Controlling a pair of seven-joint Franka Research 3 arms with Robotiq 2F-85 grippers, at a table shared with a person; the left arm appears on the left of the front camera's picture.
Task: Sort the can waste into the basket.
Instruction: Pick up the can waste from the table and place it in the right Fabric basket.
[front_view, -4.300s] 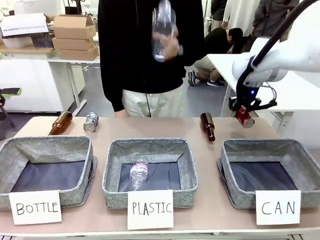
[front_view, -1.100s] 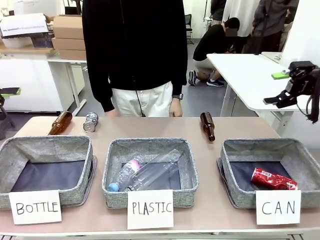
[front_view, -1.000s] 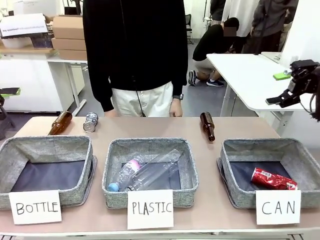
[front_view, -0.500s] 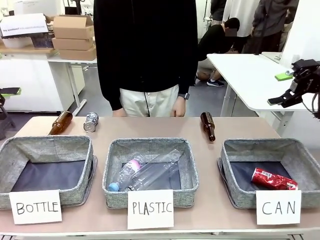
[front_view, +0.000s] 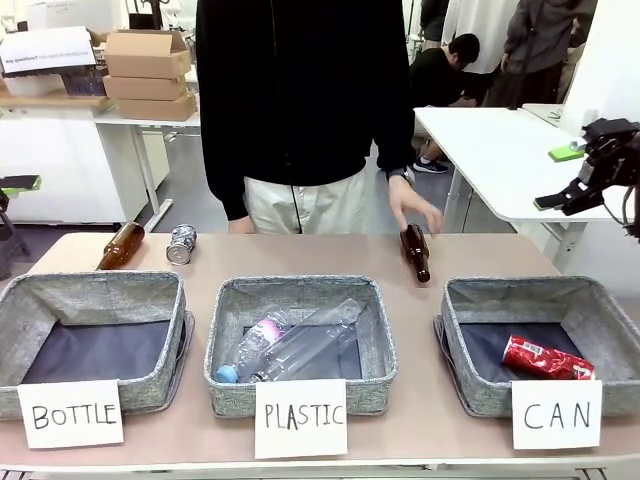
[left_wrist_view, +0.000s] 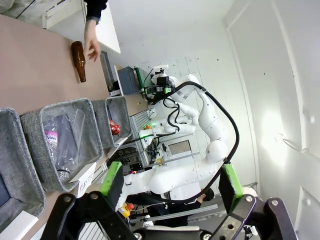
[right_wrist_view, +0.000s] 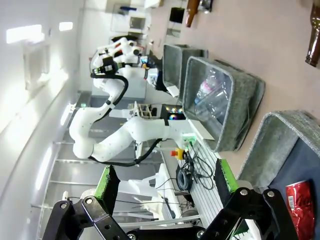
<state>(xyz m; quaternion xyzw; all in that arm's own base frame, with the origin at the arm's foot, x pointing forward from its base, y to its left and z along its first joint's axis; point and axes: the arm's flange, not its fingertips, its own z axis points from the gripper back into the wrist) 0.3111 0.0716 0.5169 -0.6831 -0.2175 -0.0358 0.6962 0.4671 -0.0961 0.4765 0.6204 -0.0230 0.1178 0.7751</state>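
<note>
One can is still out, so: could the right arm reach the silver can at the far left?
Probably not easily. The right arm's fingers hang open, high beyond the right edge of the table; the silver can lies at its far left, and the person's hand reaches in between.

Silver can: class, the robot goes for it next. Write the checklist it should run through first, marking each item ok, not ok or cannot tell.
1. Red can lies inside the CAN basket: ok.
2. Silver can lies free on the table, far left, nothing on it: ok.
3. Left gripper open and empty: ok.
4. Right gripper open, empty, raised off to the right of the CAN basket: ok.
5. Person's hand away from the table: not ok, it is at the right bottle.
6. Silver can's shape sound enough to grip: cannot tell, too small.
</note>
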